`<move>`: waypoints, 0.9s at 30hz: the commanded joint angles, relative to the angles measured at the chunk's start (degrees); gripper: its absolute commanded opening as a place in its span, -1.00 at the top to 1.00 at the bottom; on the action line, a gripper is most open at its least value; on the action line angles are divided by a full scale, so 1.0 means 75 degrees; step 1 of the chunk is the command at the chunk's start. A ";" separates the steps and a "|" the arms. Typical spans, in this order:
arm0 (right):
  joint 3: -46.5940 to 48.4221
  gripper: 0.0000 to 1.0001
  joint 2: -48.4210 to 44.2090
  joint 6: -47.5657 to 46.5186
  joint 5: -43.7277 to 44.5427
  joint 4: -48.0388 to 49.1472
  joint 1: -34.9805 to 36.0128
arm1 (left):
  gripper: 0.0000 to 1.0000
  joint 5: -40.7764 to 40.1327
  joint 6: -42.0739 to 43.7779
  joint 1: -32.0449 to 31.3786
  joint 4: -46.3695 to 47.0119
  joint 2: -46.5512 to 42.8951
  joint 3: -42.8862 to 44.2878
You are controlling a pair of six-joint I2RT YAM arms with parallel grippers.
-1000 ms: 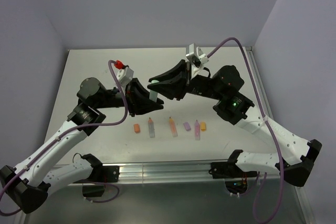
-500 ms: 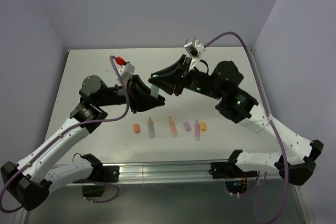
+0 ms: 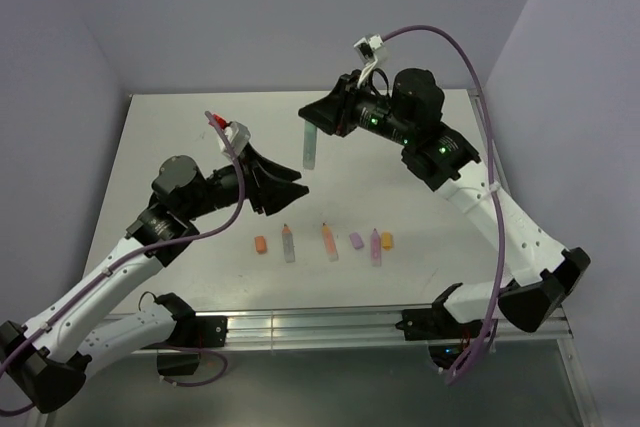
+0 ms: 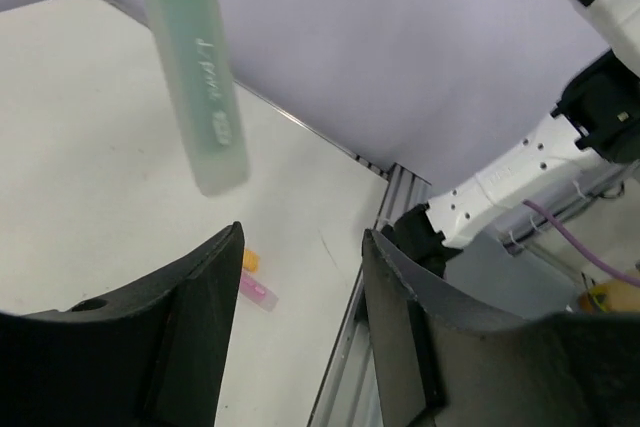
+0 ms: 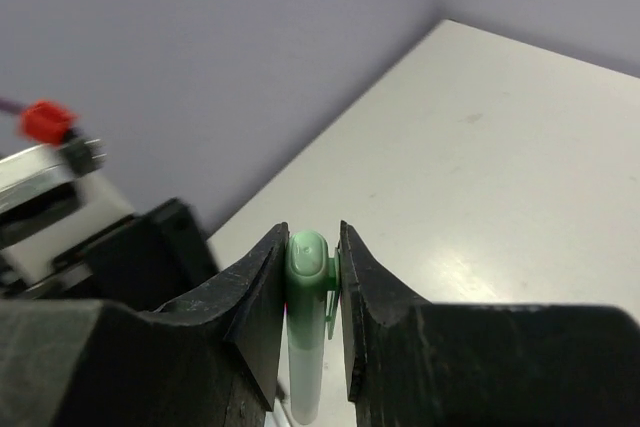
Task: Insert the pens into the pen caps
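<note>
Your right end effector [image 3: 311, 126] is clamped on the solid green end of the green pen [image 3: 311, 150], which hangs upright in the air, well above the surface [image 3: 180, 137]. Your left end effector [image 3: 297, 179] stands wide and empty just beside the barrel. Green looks capped, so the step in hand is setting it down. Next, lower it clear of the loose pens [image 3: 329, 241] and caps [image 3: 356, 241] in the near row, and release gently.
</note>
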 commanded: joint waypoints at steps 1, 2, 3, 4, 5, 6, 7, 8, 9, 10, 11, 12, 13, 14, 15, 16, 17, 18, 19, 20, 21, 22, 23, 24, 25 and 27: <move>0.0203 1.00 0.0506 -0.0417 0.0757 -0.0082 -0.0423 | -0.13 -0.1430 -0.0030 -0.0078 -0.0338 -0.0520 0.0043; 0.0215 1.00 0.0659 -0.0452 0.1072 -0.0141 -0.0470 | -0.15 -0.1888 -0.0204 -0.0090 -0.0478 -0.0614 0.0043; 0.0261 1.00 0.0858 -0.0487 0.1226 -0.0222 -0.0517 | -0.20 -0.2298 -0.0218 -0.0078 -0.0607 -0.0789 0.0043; 0.0320 1.00 0.1313 -0.0487 0.1343 -0.0374 -0.0576 | -0.19 -0.2998 -0.0172 -0.0078 -0.0829 -0.0860 0.0113; 0.0459 1.00 0.1572 -0.0545 0.1495 -0.0457 -0.0692 | -0.18 -0.3388 -0.0241 -0.0078 -0.0936 -0.0896 0.0218; 0.0542 1.00 0.2132 -0.0592 0.1729 -0.0562 -0.0728 | -0.39 -0.3914 -0.0241 -0.0078 -0.1250 -0.0896 0.0416; 0.0636 1.00 0.2427 -0.0616 0.1824 -0.0633 -0.0798 | -0.54 -0.4070 -0.0218 -0.0067 -0.1566 -0.0873 0.0546; 0.0903 1.00 0.2744 -0.0663 0.1941 -0.0726 -0.0926 | -0.70 -0.4188 -0.0230 -0.0067 -0.1744 -0.0768 0.0686; 0.1045 1.00 0.3060 -0.0675 0.1930 -0.0797 -0.0997 | -0.74 -0.4201 -0.0218 -0.0055 -0.1908 -0.0709 0.0804; 0.1198 1.00 0.3667 -0.0675 0.1988 -0.0995 -0.1068 | -0.75 -0.4421 -0.0195 -0.0020 -0.2026 -0.0651 0.1037; 0.1605 1.00 0.3986 -0.0687 0.2070 -0.1124 -0.1126 | -0.78 -0.4655 -0.0183 0.0027 -0.2294 -0.0592 0.1132; 0.1806 1.00 0.4267 -0.0698 0.2141 -0.1265 -0.1208 | -0.82 -0.4762 -0.0206 0.0050 -0.2343 -0.0545 0.1202; 0.2029 1.00 0.4827 -0.0733 0.2350 -0.1521 -0.1232 | -0.83 -0.4728 -0.0183 0.0155 -0.2366 -0.0522 0.1273; 0.2507 1.00 0.5111 -0.0757 0.2445 -0.1675 -0.1232 | -0.83 -0.4635 -0.0160 0.0226 -0.2401 -0.0510 0.1297; 0.2778 1.00 0.5369 -0.0780 0.2527 -0.1827 -0.1244 | -0.82 -0.4623 -0.0183 0.0296 -0.2402 -0.0510 0.1309; 0.3071 1.00 0.5929 -0.0792 0.2714 -0.2177 -0.1244 | -0.82 -0.4553 -0.0183 0.0413 -0.2390 -0.0510 0.1320; 0.3666 1.00 0.6213 -0.0839 0.2797 -0.2366 -0.1244 | -0.80 -0.4413 -0.0136 0.0484 -0.2390 -0.0498 0.1320; 0.3962 1.00 0.6494 -0.0862 0.2856 -0.2553 -0.1244 | -0.77 -0.4365 -0.0136 0.0565 -0.2402 -0.0463 0.1320; 0.4232 1.00 0.6984 -0.0874 0.2891 -0.2857 -0.1256 | -0.76 -0.4342 -0.0124 0.0601 -0.2425 -0.0463 0.1344; 0.4594 1.00 0.7186 -0.0886 0.2903 -0.2941 -0.1268 | -0.75 -0.4295 -0.0124 0.0636 -0.2437 -0.0451 0.1355; 0.4760 0.93 0.7525 -0.0874 0.2903 -0.3116 -0.1291 | -0.75 -0.4294 -0.0113 0.0671 -0.2448 -0.0439 0.1344; 0.4878 0.90 0.7656 -0.0851 0.2868 -0.3153 -0.1337 | -0.73 -0.4294 -0.0112 0.0683 -0.2472 -0.0428 0.1344; 0.4948 0.89 0.7738 -0.0793 0.2856 -0.3153 -0.1373 | -0.71 -0.4294 -0.0124 0.0707 -0.2484 -0.0416 0.1332; 0.4972 0.85 0.7867 -0.0781 0.2856 -0.3130 -0.1385 | -0.71 -0.4294 -0.0124 0.0753 -0.2495 -0.0393 0.1332; 0.5077 0.83 0.7926 -0.0757 0.2833 -0.3153 -0.1396 | -0.71 -0.4306 -0.0147 0.0777 -0.2519 -0.0369 0.1320; 0.5276 0.71 0.8148 -0.0757 0.2798 -0.3328 -0.1408 | -0.72 -0.4294 -0.0229 0.0859 -0.2577 -0.0252 0.1355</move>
